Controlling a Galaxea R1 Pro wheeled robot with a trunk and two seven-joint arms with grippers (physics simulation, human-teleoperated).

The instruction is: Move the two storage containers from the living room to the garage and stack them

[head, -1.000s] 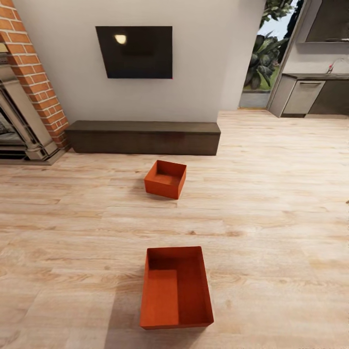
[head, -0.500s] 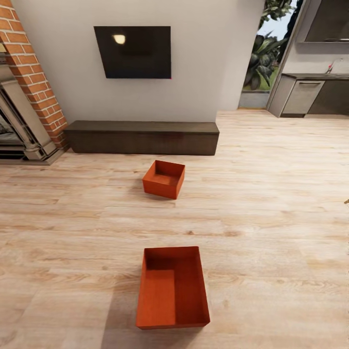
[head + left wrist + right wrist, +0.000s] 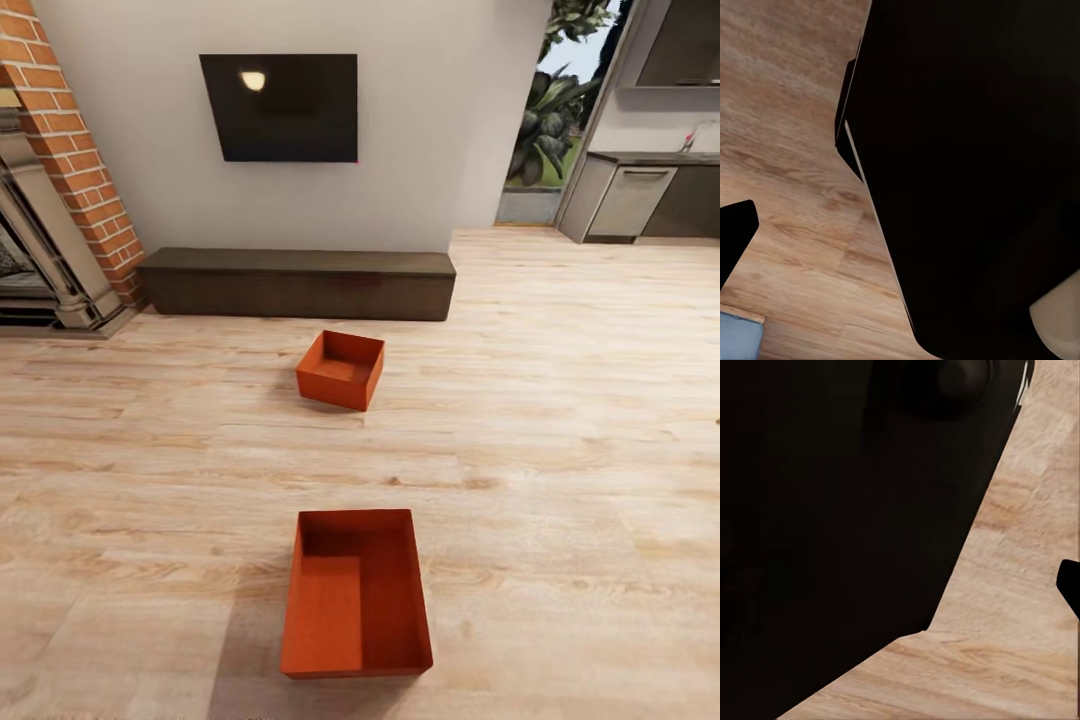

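Observation:
Two orange-red storage containers rest on the light wood plank floor of the living room. The nearer one lies lengthwise just ahead of me, open side up and empty. The farther one sits in front of the low bench, turned slightly. In the left wrist view a dark tip shows at the picture's edge over wood floor. A similar dark tip shows in the right wrist view. Neither view lets me judge the jaws.
A long dark low bench runs along the white wall under a black TV. A red brick fireplace stands at the left. At the right, an opening leads to kitchen cabinets. A black robot body part looms in the left wrist view.
The whole picture has shifted slightly sideways, so the camera moved a little. Both containers rest where they were on the floor.

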